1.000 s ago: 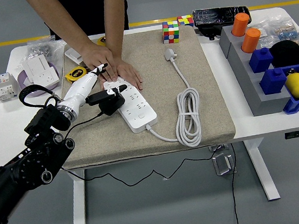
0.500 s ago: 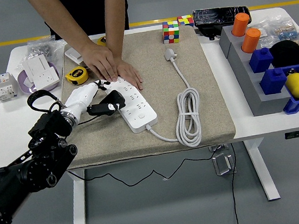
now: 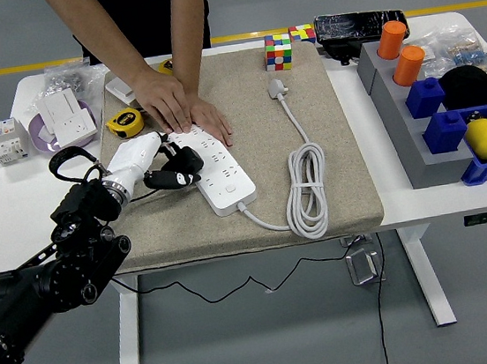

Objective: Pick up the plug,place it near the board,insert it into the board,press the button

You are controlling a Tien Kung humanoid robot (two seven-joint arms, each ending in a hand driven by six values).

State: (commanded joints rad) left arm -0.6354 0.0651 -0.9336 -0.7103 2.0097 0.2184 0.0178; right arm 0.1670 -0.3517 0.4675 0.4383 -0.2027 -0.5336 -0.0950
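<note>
A white power strip [image 3: 222, 174] lies slanted on the beige mat [image 3: 246, 128]. Its far end is pressed down by a person's two hands [image 3: 183, 109]. My left hand [image 3: 169, 166] is shut on a black plug [image 3: 183, 163], which sits at the strip's left edge about midway along. The plug's thin black cable [image 3: 139, 197] trails off the mat's near edge and hangs under the table. I cannot tell whether the plug's pins touch a socket. A button [image 3: 229, 186] shows near the strip's near end. The strip's own white cord [image 3: 307, 190] lies coiled to the right.
A yellow tape measure [image 3: 120, 121] lies just beyond my hand. White switch parts [image 3: 65, 115] and a breaker [image 3: 3, 140] sit far left. Rubik's cubes [image 3: 278, 52] stand at the back. Blue bins [image 3: 454, 125] with a lemon [image 3: 485, 138] and orange cylinders [image 3: 400, 52] fill the right.
My left hand has drawn back toward me and dropped lower and closed on the plug, which still rests against the strip's left edge. The person's hands have stayed put.
</note>
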